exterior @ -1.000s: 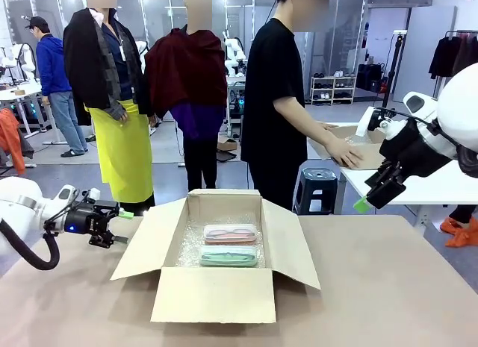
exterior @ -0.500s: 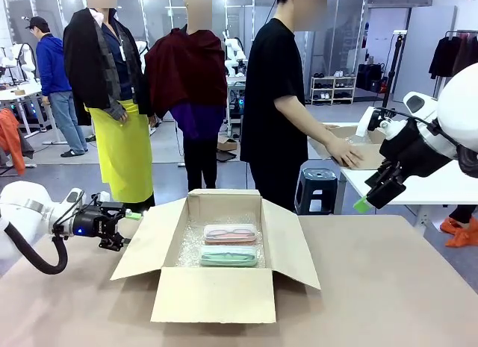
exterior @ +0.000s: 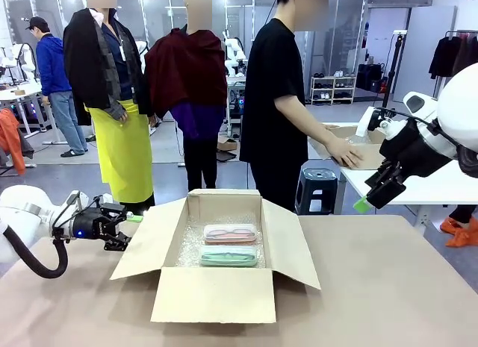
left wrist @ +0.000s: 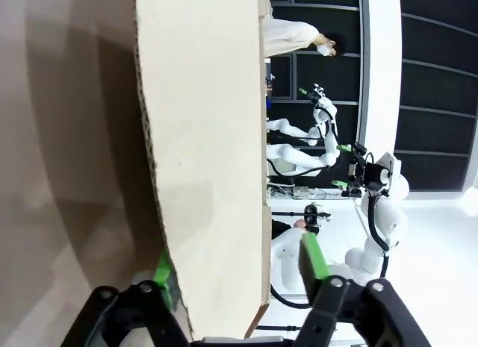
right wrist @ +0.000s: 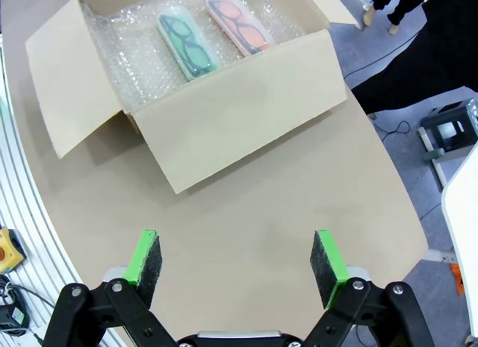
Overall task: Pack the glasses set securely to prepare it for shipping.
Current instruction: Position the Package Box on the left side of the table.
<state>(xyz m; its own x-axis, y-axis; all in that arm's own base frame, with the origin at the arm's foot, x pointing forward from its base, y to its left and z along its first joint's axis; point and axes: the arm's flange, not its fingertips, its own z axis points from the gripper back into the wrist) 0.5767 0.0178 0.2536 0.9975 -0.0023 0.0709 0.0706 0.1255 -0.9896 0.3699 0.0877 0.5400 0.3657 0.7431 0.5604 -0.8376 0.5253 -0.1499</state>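
**Left flap in the pinch, cases already bedded**

The pink case (exterior: 231, 233) and the green case (exterior: 228, 256) lie side by side on bubble wrap (right wrist: 142, 60) inside the open box (exterior: 216, 291), pink toward twelve o'clock, green toward six. At the box's nine o'clock, the left pincer (exterior: 127, 224) straddles the outer edge of the left flap (exterior: 149, 239); its jaws look drawn in on the cardboard, one pad on each face. The right pincer (exterior: 371, 194) hangs wide and empty at about two o'clock, well above the counter (exterior: 388, 287).

The step in hand looks like folding this flap over. To do it well, swing the edge in an arc about the crease rather than pulling straight, so the box does not slide. The right arm could steady the far flap.
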